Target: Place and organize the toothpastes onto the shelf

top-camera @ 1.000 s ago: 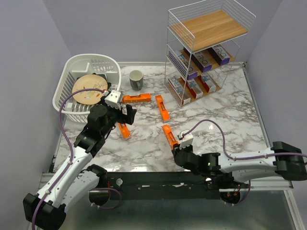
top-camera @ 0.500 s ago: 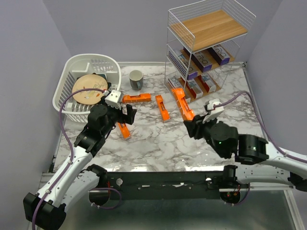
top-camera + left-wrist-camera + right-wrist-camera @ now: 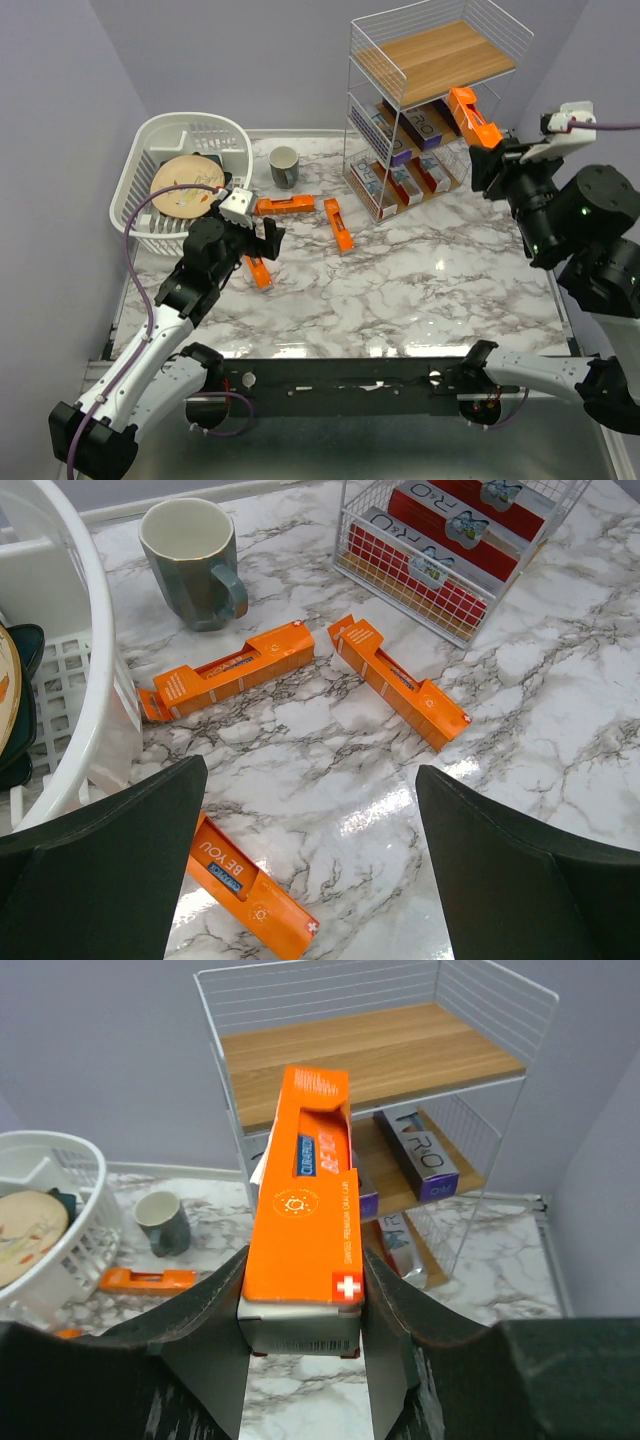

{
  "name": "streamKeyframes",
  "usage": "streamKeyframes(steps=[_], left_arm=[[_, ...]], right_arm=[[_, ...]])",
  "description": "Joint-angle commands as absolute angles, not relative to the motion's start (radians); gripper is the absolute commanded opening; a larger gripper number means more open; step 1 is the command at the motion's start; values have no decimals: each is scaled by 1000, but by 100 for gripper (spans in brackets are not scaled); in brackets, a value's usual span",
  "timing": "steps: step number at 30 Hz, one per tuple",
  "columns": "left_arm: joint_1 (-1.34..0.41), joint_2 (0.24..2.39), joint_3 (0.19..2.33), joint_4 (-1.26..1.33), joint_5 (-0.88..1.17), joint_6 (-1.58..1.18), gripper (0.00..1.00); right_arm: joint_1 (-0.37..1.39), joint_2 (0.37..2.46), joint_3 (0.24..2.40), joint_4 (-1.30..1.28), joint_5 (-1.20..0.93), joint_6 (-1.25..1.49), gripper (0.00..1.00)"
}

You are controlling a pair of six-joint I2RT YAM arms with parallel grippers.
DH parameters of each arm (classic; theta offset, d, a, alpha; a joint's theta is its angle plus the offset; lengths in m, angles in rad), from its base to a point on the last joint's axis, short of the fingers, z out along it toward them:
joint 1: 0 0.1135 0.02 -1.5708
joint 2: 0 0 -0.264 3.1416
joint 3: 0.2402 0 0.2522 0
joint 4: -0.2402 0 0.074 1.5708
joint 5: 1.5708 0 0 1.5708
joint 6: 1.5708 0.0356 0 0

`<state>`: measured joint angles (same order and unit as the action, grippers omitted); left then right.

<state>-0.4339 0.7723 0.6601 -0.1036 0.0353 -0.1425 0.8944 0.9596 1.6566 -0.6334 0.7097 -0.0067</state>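
My right gripper (image 3: 488,160) is shut on an orange toothpaste box (image 3: 472,117), held high in the air just right of the shelf (image 3: 432,62); in the right wrist view the box (image 3: 305,1210) points at the bare top board (image 3: 370,1055). Silver-purple boxes (image 3: 424,126) lie on the middle board and white-red boxes (image 3: 400,184) on the bottom one. Three orange boxes lie on the table (image 3: 284,205), (image 3: 338,224), (image 3: 257,271). My left gripper (image 3: 258,238) is open and empty above the table, with one orange box (image 3: 250,900) under its left finger.
A white plastic dish basket (image 3: 150,225) with a plate (image 3: 184,185) stands at the back left. A grey-green mug (image 3: 284,167) stands between the basket and the shelf. Purple walls close in the table on the left, back and right.
My right arm has lifted the orange box from the table's front middle, up and to the right, to the height of the shelf's upper tiers. The left arm has not moved.
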Motion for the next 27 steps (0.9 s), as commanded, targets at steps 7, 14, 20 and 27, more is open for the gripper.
streamKeyframes(steps=[7,14,20,27], left_arm=[[-433,773,675,-100,37,-143,99],[-433,772,678,-98,37,-138,99],[-433,781,684,-98,46,-137,99],[-433,769,684,-89,115,-167,99]], right_arm=[[411,1304,1980,-704,129,-120,50],[348,1399,2105,-719,63,-135,49],[345,1391,2131,-670,66,-127,49],[344,1269,1962,-627,-92,-9,49]])
